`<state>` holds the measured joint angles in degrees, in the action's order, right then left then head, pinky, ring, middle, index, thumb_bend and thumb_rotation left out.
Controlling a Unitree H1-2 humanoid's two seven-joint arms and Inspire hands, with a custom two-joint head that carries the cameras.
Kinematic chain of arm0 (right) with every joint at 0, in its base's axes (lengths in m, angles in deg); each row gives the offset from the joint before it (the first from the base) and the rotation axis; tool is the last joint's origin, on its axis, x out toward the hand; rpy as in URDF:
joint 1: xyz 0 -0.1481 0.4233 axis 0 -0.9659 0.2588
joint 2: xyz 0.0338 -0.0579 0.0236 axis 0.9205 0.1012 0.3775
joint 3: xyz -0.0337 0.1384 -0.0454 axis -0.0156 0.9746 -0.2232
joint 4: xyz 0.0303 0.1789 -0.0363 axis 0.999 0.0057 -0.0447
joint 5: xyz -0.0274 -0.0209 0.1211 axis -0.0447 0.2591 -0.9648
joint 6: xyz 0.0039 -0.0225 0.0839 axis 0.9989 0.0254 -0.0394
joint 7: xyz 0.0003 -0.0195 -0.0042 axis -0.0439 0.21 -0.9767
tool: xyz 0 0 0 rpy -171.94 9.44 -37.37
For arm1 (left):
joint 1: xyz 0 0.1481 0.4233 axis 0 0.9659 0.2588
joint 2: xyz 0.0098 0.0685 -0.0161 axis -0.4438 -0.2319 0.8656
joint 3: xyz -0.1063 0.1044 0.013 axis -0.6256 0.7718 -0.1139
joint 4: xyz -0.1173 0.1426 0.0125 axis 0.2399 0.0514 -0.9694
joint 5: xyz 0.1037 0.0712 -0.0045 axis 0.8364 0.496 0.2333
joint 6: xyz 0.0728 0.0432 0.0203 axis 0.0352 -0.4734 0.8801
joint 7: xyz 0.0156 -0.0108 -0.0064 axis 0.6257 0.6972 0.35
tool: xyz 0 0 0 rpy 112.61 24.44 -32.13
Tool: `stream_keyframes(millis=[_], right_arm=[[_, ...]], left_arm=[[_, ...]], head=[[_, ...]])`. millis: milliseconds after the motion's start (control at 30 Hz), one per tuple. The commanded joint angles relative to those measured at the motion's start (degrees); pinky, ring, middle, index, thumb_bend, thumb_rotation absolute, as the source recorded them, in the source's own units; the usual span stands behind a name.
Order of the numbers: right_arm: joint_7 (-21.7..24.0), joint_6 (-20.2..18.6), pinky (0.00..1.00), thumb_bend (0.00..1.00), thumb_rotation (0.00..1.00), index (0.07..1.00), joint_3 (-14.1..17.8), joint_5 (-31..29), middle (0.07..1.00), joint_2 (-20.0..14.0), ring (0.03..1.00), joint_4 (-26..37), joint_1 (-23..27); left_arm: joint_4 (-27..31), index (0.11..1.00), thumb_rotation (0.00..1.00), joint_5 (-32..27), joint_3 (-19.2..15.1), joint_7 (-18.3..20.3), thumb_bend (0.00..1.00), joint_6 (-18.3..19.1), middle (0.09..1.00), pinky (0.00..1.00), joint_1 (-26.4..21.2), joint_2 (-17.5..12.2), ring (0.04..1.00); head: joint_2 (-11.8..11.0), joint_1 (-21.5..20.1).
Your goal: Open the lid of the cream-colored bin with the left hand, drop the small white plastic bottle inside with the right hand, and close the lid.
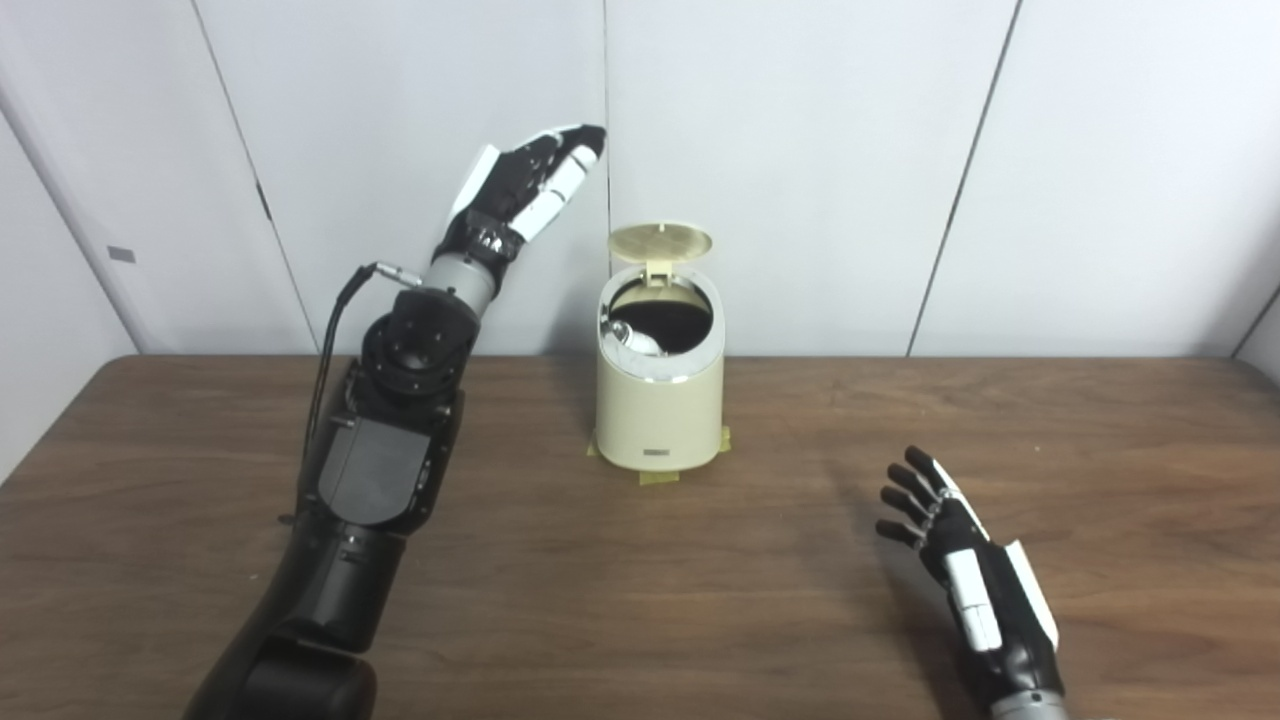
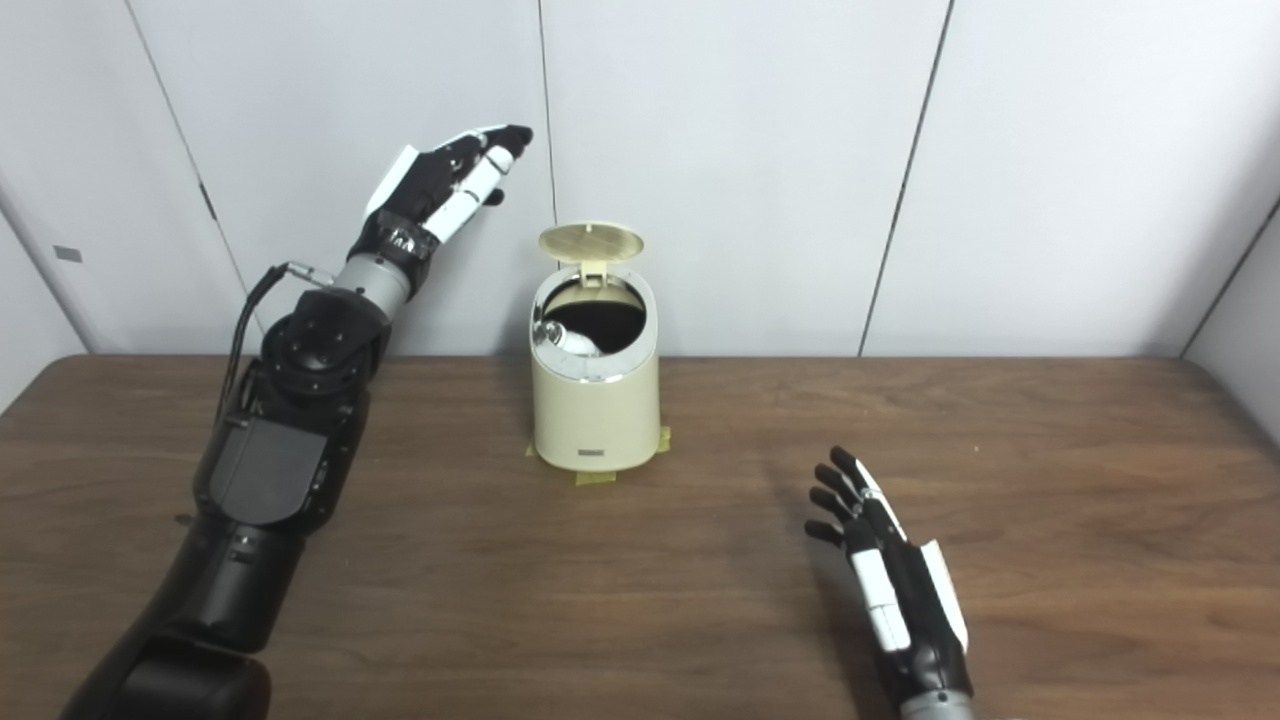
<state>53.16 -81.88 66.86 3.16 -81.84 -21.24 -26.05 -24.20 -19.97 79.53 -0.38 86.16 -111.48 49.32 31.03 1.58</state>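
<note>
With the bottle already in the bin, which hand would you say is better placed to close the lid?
Left. The left hand is raised beside the upright lid of the bin; the right hand is low over the table, farther away.

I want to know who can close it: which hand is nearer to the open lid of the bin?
Left. The left hand is raised just left of and above the lid, not touching it. The right hand is low over the table, in front and right of the bin.

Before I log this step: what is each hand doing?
Left hand: open, raised, holding nothing.
Right hand: open, low over the table, holding nothing.
</note>
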Motion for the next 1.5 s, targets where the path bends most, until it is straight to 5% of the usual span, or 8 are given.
stream_keyframes(millis=[0, 267, 500, 700, 1033, 1467], right_arm=[[-0.39, 1.82, 0.79, 0.60, 1.00, 0.931, -0.35, -0.24, 0.906, 0.56, 0.890, -0.63, 0.09], [-0.59, 1.59, 0.81, 0.59, 1.00, 0.937, -0.37, -0.14, 0.907, 0.64, 0.894, -1.53, 0.50], [-0.62, 1.50, 0.81, 0.58, 1.00, 0.934, -0.55, 0.03, 0.900, 0.72, 0.890, -1.97, 0.60], [-0.90, 1.66, 0.80, 0.59, 1.00, 0.936, -0.61, 0.75, 0.898, 0.71, 0.887, -2.21, 0.63], [-0.88, 1.00, 0.78, 0.58, 1.00, 0.935, -0.05, 0.10, 0.889, 0.75, 0.875, -2.24, 0.52], [-1.13, -0.15, 0.76, 0.55, 1.00, 0.931, 0.35, -0.43, 0.880, 0.84, 0.863, -2.45, 0.81]], left_arm=[[0.37, 0.832, 0.79, 1.63, 1.00, 1.07, 0.44, -2.41, 0.856, 0.82, -4.69, -1.36, 0.863], [4.47, 0.812, 0.79, 12.72, 9.19, 4.36, 0.47, 0.37, 0.846, 0.81, -5.25, -4.76, 0.852], [3.40, 0.816, 0.77, 22.64, 15.45, 6.69, 0.53, -2.24, 0.835, 0.76, -6.88, -7.73, 0.825], [4.89, 0.818, 0.81, 27.54, 17.24, 8.92, 0.56, -2.78, 0.864, 0.78, -6.57, -8.98, 0.878], [8.67, 0.798, 0.82, 34.38, 19.17, 12.80, 0.56, -4.80, 0.801, 0.73, -5.66, -10.59, 0.812], [13.74, 0.811, 0.81, 38.07, 19.22, 20.19, 0.61, -3.88, 0.825, 0.76, -3.17, -10.88, 0.853]], head=[[0.06, -0.11], [0.02, -0.22], [-0.03, -0.27], [0.03, -0.42], [0.41, -0.64], [1.41, -1.24]])
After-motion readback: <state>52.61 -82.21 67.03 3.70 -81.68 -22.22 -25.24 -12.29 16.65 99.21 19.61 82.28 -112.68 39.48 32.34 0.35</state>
